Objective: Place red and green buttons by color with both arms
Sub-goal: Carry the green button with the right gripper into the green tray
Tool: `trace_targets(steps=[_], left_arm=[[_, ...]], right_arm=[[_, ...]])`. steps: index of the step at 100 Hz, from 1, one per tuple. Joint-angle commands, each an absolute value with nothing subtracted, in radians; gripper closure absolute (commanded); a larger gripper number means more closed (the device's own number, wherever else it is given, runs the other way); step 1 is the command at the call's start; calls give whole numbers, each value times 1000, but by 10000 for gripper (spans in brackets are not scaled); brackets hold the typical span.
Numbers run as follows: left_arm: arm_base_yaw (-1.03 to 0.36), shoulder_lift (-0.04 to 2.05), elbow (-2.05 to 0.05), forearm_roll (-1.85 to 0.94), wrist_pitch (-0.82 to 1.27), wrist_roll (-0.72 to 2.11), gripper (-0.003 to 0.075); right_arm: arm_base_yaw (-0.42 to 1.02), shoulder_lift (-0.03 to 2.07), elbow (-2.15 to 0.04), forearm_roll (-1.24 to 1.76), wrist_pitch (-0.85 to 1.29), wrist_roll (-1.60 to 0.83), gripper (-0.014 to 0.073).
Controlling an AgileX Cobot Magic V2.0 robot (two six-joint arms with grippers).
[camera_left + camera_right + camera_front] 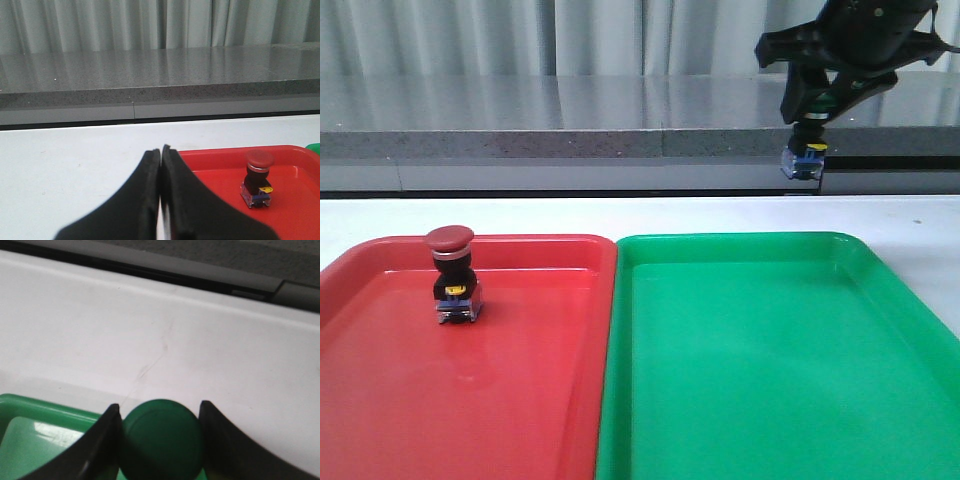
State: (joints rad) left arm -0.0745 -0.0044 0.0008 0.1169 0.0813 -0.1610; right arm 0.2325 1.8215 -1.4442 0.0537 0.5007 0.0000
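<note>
Right gripper (pixel 807 128) fingers clamped on green button (pixel 161 437), high above green tray (pixel 770 330) far rim. Release here risks bounce or tip-over; alignment over tray unclear. Left gripper (pixel 161 152) fingers together, empty; red button (pixel 453 275) upright in red tray (pixel 380 400).

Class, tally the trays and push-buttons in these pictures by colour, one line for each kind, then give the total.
Red plastic tray: 1
Green plastic tray: 1
Red-capped push-button: 1
Green-capped push-button, held in the right gripper: 1
Total: 4
</note>
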Motion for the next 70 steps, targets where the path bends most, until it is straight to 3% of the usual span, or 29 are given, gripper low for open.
trace_targets(steps=[1, 31, 70], left_arm=[[-72, -38, 26, 119, 0, -164, 739], [-72, -38, 26, 119, 0, -164, 739], [-72, -38, 26, 119, 0, -164, 739]], right_arm=[[263, 1757, -1471, 45, 467, 16, 288], [351, 1747, -1444, -23, 492, 130, 304], [400, 1631, -1123, -111, 288, 361, 306]])
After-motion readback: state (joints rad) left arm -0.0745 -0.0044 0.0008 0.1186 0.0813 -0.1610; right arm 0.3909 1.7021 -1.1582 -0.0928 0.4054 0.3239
